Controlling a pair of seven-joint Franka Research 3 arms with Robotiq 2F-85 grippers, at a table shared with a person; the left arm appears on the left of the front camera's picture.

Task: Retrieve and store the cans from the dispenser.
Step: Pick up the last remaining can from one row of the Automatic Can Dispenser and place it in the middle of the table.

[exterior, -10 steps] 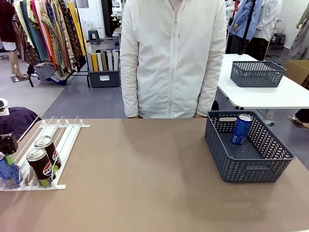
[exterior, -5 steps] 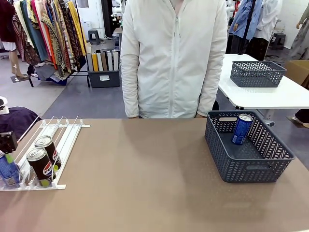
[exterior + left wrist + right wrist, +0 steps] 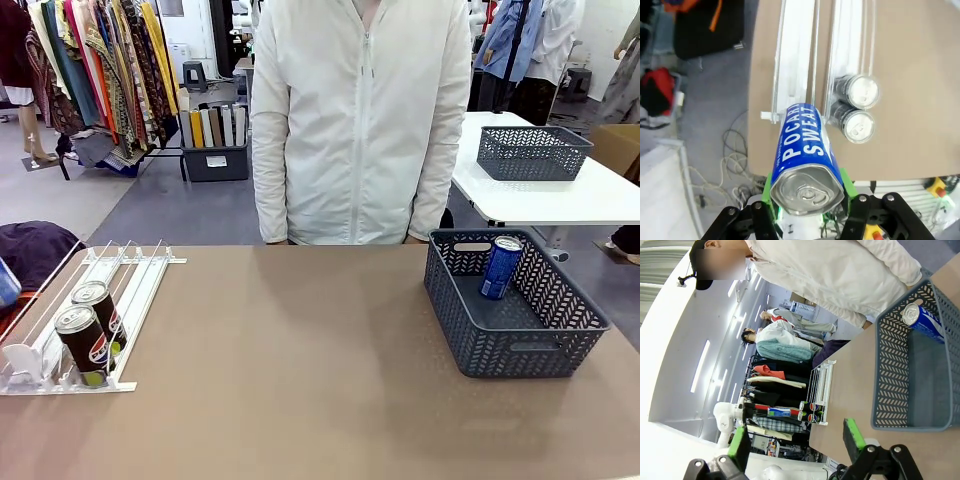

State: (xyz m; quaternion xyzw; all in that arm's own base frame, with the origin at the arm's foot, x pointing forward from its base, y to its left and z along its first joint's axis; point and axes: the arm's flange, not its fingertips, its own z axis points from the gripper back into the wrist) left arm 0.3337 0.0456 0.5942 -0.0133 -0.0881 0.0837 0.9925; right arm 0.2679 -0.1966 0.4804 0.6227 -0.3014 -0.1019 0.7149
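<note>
Your left hand (image 3: 809,199) hangs above the near end of the dispenser (image 3: 795,60), its wrist camera looking almost straight down at the white lanes and the bench (image 3: 900,55) edge. It is clenched on a blue can (image 3: 805,160). The green pads (image 3: 848,189) press both sides just below the silver top, and the can's body points away from the wrist toward the rack.

The front view gives you a sliver of that blue can (image 3: 5,283) at the left picture edge, higher than the rack's near end. It also shows the two black cans (image 3: 85,345) standing one behind the other in a lane of the dispenser (image 3: 130,290). From the left wrist those black cans (image 3: 862,91) appear top-on, just beside the held can.

Your right hand (image 3: 796,439) is released, its fingers spread wide with nothing between them, its view rolled sideways. That view shows the grey basket (image 3: 900,365) close by on the bench, with a second blue can (image 3: 922,320) leaning inside it. The front view places the basket (image 3: 520,350) at the bench's right, in front of the person (image 3: 360,120) in the white jacket.
</note>
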